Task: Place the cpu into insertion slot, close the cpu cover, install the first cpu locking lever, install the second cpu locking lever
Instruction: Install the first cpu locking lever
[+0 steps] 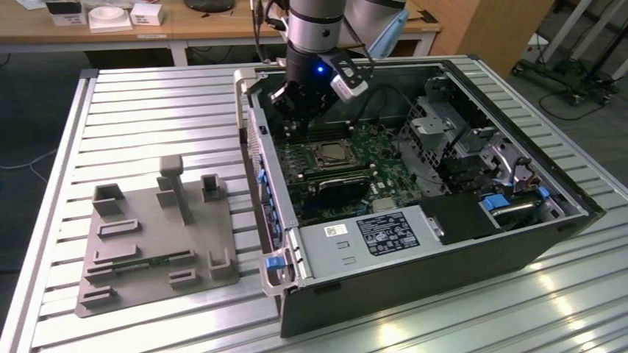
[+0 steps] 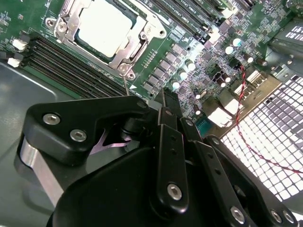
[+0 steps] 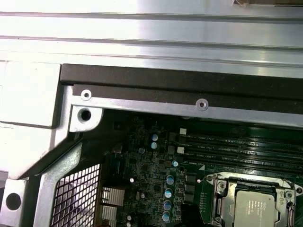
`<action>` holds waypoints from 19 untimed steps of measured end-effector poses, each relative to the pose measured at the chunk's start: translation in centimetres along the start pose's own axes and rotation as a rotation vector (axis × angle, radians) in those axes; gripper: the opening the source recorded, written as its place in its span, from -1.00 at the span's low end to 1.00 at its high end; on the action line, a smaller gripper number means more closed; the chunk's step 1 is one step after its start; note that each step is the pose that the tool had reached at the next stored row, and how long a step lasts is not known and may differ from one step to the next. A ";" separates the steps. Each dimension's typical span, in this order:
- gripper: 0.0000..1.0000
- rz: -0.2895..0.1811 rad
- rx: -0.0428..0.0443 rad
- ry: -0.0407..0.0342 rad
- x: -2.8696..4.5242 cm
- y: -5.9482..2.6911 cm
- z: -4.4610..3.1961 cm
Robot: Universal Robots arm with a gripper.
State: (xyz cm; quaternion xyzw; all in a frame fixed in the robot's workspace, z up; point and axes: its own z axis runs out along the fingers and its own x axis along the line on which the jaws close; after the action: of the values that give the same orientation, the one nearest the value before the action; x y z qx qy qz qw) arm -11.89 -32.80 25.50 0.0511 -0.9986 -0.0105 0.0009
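Note:
The cpu [image 2: 102,28] [image 3: 258,208] lies flat in the insertion slot on the green board, its silver top showing through the window of the cpu cover [image 2: 142,40] [image 3: 221,201]. The cover is down around it. In the exterior view the cpu [image 1: 332,153] sits mid-board inside the open computer case. My gripper [image 2: 165,97] [image 1: 294,110] hangs above the board just beside the socket, toward the case's rear corner. Its black fingers are drawn together at the tip with nothing between them. A thin wire lever [image 2: 125,82] rises from the socket corner toward the fingertips.
Long black memory slots [image 2: 71,66] run beside the socket. The case's metal wall [image 3: 180,82] and rear grille [image 2: 265,142] stand close to the gripper. A grey fixture plate [image 1: 157,235] lies on the slatted table at the exterior view's left. A power supply [image 1: 383,232] fills the case's near end.

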 end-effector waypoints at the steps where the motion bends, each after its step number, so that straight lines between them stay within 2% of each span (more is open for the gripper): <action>1: -0.80 0.000 -0.0001 -0.0001 -0.01 0.05 0.01; 6: -0.80 0.000 0.0037 -0.0003 -0.07 0.76 0.02; 13: -0.80 0.000 0.0077 -0.0037 0.13 1.21 0.02; 17: -0.80 0.000 0.0077 -0.0039 0.02 1.52 0.03; 19: -0.80 0.000 0.0077 -0.0038 -0.27 1.59 0.03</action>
State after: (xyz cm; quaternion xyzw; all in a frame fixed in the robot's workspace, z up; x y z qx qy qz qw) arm -11.78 -31.19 25.50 0.0512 -0.9987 -0.0068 -0.0012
